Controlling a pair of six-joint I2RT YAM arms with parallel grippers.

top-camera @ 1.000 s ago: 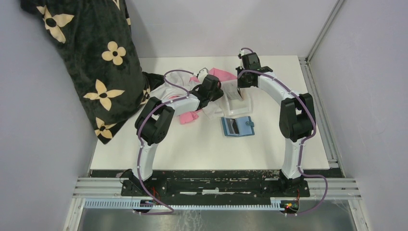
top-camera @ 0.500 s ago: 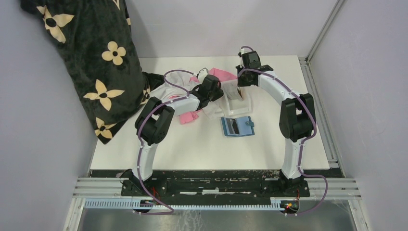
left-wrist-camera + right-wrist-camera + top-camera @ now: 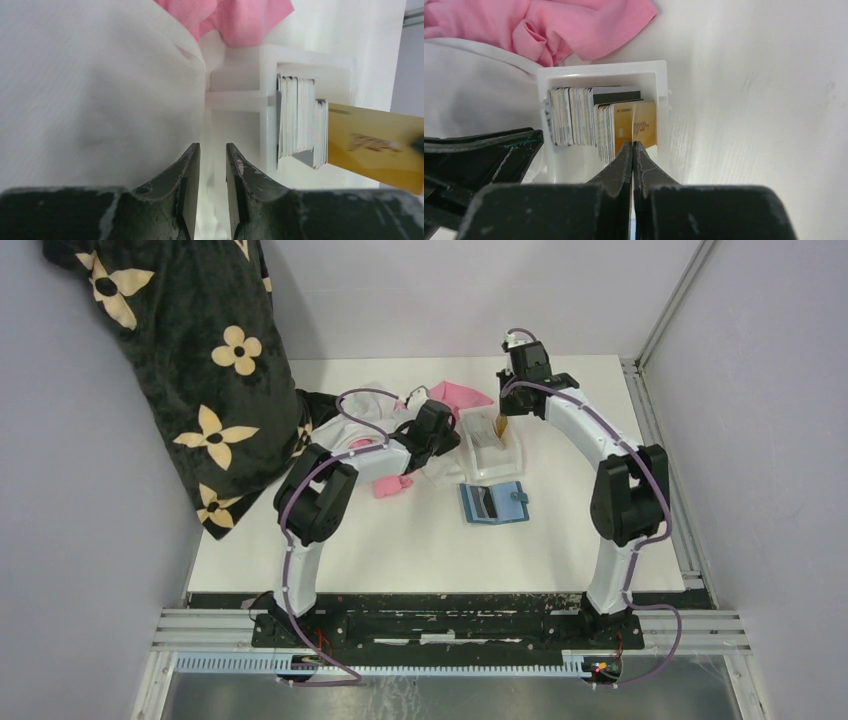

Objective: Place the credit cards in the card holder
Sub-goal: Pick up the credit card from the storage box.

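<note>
Gold-tan credit card: clamped between the closed fingers of the right gripper and drawn partly out of the row, at the right end of the clear plastic tray. Grey credit cards: standing on edge in the same tray. Left gripper: fingers set narrowly apart and straddling the tray's left wall, beside a white cloth. Card holder: teal-blue, lying open on the white table just on the near side of the tray, clear of both grippers. Pink cloth: beyond the tray's far end.
</note>
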